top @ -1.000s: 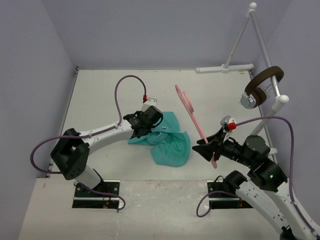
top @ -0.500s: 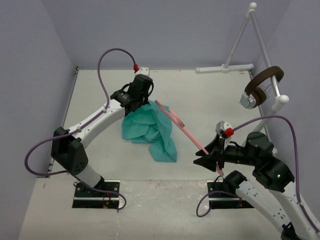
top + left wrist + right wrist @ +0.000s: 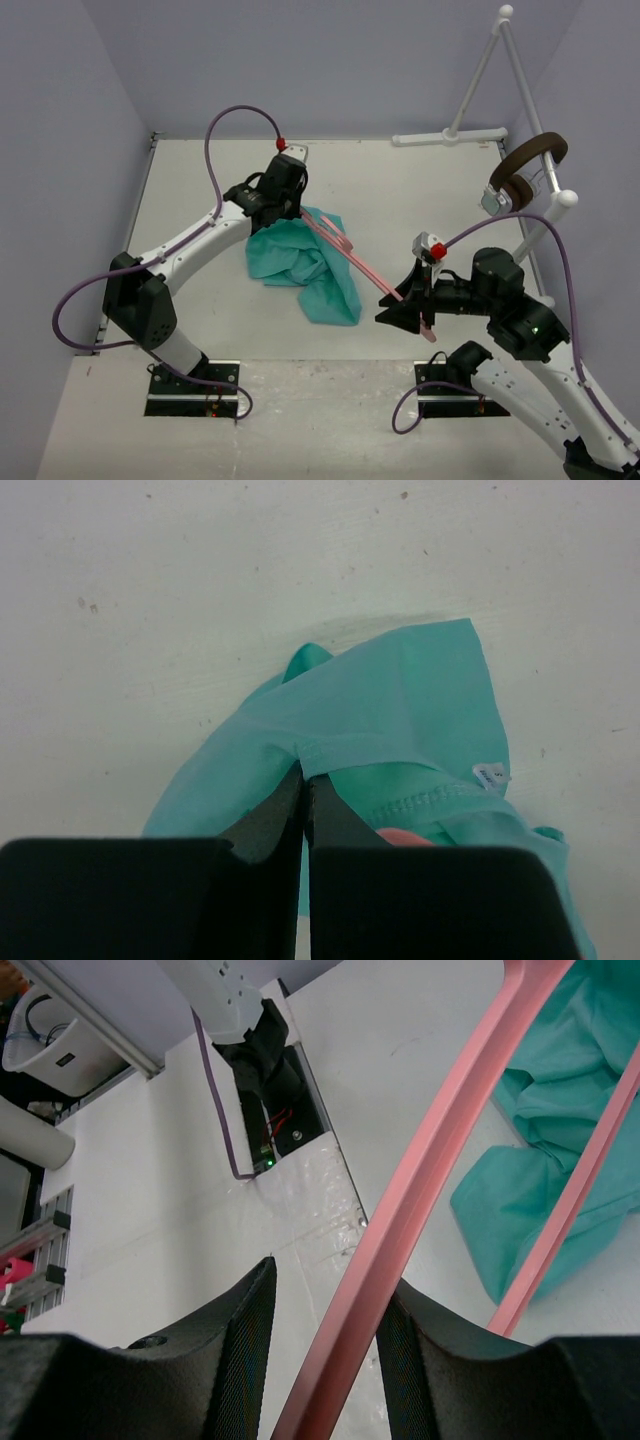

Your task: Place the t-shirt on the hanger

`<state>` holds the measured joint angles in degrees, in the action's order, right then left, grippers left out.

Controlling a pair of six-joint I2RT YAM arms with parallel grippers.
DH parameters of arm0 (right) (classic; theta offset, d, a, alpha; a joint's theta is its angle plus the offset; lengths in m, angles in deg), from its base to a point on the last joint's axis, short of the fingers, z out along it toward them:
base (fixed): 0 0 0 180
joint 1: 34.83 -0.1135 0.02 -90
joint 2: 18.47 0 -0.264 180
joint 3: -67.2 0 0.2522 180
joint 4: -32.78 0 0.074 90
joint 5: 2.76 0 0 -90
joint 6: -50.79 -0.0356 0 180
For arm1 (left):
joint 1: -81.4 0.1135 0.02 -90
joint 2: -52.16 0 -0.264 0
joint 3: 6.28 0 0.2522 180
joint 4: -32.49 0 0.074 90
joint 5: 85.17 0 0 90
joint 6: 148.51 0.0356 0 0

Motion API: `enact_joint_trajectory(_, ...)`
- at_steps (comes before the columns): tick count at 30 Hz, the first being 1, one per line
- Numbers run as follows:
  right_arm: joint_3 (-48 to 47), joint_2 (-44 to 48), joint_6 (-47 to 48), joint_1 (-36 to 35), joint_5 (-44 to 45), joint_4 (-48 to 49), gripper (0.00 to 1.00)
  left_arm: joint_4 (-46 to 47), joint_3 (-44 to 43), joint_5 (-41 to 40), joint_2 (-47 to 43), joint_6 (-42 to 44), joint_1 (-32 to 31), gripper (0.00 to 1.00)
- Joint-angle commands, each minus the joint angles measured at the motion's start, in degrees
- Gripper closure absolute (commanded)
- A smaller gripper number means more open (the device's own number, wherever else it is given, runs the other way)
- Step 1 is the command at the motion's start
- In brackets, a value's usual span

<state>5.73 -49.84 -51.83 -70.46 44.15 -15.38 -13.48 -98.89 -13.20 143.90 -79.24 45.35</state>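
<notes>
Centrally in the top view, the teal t-shirt (image 3: 305, 268) lies crumpled on the worktop (image 3: 440, 190), its upper edge gathered at the left claw (image 3: 284, 203). That claw is clenched, pinching a hemmed fold of the cloth between its black fingertips (image 3: 285, 798) in the left wrist view. The right claw (image 3: 412, 300), at lower right of centre, grasps one bar of the pink hanger (image 3: 352, 257). The hanger slants up and left, its far end over the t-shirt beside the left claw. Whether it sits inside the cloth cannot be told.
</notes>
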Motion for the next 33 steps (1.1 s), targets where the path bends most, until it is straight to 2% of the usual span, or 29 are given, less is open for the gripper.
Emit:
enact_joint_trajectory(1,0.42,-2.35,0.31,-0.22,-1.74,6.79,1.00,2.32,0.97,5.35,-3.75,2.19,0.02,1.00)
enact_joint_trajectory(9,-1.67,-9.50,3.16,-0.22,-0.11,8.38,1.00,0.64,0.95,7.74,-6.81,4.22,0.03,1.00)
enact_joint_trajectory(13,-3.28,-11.99,4.02,-0.14,-2.50,8.65,1.00,-1.48,-0.69,6.43,-7.64,6.70,0.10,1.00)
enact_joint_trajectory(17,-3.08,-13.88,6.37,-0.22,-11.36,9.48,1.00,-3.06,-2.46,7.84,-8.52,12.13,0.11,1.00)
enact_joint_trajectory(19,-1.43,-13.19,5.86,-0.22,-17.44,13.77,1.00,-4.96,-3.80,11.20,-9.47,15.44,0.11,1.00)
enact_joint_trajectory(22,-0.44,-12.94,4.79,-0.13,-21.68,18.39,1.00,-8.62,-5.70,19.36,-11.05,19.66,0.04,1.00)
enact_joint_trajectory(26,0.55,-13.91,0.80,-0.13,-28.63,27.90,1.00,-16.17,-10.82,23.73,-13.26,24.16,0.02,1.00)
enact_joint_trajectory(29,0.60,-15.68,-1.06,-0.13,-29.52,31.56,1.00,-18.74,-12.84,21.99,-16.33,26.88,0.02,1.00)
enact_joint_trajectory(33,-2.54,-20.02,1.85,-0.05,-27.94,27.81,1.00,-18.87,-14.50,12.25,-22.38,28.16,0.02,1.00)
